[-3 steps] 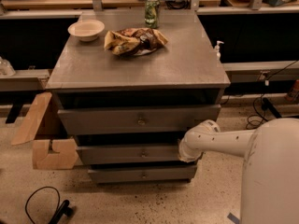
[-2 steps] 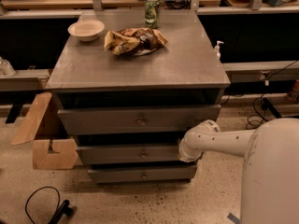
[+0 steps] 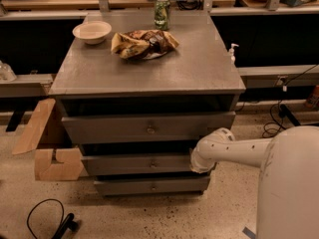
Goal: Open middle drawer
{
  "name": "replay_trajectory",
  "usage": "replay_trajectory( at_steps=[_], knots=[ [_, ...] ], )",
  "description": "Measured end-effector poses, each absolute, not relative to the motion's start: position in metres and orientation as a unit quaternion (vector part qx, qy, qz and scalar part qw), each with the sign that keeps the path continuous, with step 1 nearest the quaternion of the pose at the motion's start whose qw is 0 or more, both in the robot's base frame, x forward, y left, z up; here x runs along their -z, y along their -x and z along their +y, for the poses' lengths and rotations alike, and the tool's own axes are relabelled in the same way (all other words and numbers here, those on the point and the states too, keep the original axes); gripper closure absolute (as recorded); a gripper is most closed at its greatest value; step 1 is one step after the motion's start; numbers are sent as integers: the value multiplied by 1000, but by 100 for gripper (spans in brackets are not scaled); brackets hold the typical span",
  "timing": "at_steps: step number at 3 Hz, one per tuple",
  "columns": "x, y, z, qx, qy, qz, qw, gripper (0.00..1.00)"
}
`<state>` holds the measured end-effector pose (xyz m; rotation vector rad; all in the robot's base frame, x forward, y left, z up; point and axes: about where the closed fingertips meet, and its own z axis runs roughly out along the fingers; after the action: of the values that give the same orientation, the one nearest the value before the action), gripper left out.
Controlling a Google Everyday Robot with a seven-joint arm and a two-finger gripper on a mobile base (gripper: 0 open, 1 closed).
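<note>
The middle drawer (image 3: 134, 164) is the grey front of middling height in the cabinet, with a small round knob (image 3: 152, 164) at its centre. A dark gap shows above its front. My white arm (image 3: 239, 151) reaches in from the right, and its rounded end (image 3: 204, 156) sits against the right end of this drawer. The gripper is hidden behind that rounded end, down by the drawer's right edge.
Above is a taller drawer (image 3: 99, 128) with a larger knob, below a low one (image 3: 124, 186). On the cabinet top (image 3: 199, 68) sit a bowl (image 3: 91, 32), a snack bag (image 3: 143, 44) and a can (image 3: 162, 13). A cardboard box (image 3: 47, 148) and a black cable (image 3: 47, 218) lie at left.
</note>
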<state>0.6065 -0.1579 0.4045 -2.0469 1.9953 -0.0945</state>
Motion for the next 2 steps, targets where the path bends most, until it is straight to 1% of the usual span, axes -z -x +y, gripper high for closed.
replay_trajectory(
  at_steps=[2],
  knots=[
    [-404, -606, -158, 33, 709, 691, 140, 15]
  ],
)
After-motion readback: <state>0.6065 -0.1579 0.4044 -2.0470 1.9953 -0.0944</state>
